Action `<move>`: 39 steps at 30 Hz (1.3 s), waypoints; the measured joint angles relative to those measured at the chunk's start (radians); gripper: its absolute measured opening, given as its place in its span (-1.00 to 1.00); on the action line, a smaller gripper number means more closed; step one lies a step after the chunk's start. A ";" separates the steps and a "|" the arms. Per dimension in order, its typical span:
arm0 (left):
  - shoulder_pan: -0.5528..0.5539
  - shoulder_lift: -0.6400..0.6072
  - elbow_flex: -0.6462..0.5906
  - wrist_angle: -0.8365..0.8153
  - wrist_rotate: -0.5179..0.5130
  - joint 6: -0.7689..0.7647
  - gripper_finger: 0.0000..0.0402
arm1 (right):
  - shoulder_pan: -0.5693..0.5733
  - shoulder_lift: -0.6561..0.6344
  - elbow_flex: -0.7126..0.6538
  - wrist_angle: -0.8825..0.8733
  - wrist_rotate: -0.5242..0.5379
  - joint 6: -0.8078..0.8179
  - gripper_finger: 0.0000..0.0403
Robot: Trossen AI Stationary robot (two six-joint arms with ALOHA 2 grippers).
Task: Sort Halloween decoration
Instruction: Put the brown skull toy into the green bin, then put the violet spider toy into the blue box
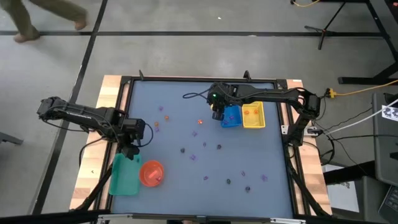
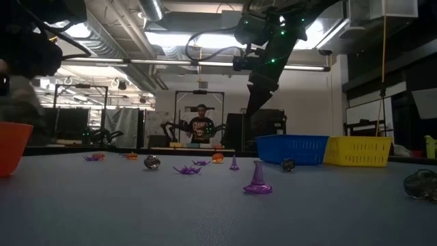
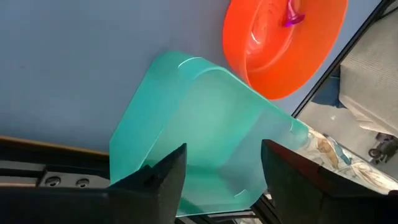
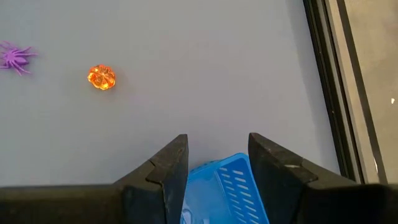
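Observation:
Small Halloween decoration pieces in orange (image 1: pixel 200 122), purple (image 1: pixel 194 134) and dark grey (image 1: pixel 183 149) lie scattered over the grey table. An orange pumpkin (image 4: pixel 101 77) and a purple spider (image 4: pixel 15 56) lie ahead of my right gripper (image 4: pixel 217 165). That gripper (image 1: pixel 217 115) hangs open over the left end of the blue tray (image 4: pixel 227 193), which shows below the gap. My left gripper (image 3: pixel 224 171) is open above the far end of the green tray (image 3: pixel 205 130), at the table's near left (image 1: pixel 129 151). Neither gripper has anything between its fingers.
A round orange bowl (image 1: pixel 151 173) with a purple piece (image 3: pixel 291 15) in it stands right of the green tray (image 1: pixel 124 175). The yellow tray (image 1: pixel 253 115) sits against the blue tray's right side. A person (image 2: pixel 201 126) shows in the room beyond the table.

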 joint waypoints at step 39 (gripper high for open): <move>0.001 0.000 0.000 0.164 -0.143 -0.052 -0.03 | 0.017 0.001 0.000 0.201 -0.582 -0.199 -0.17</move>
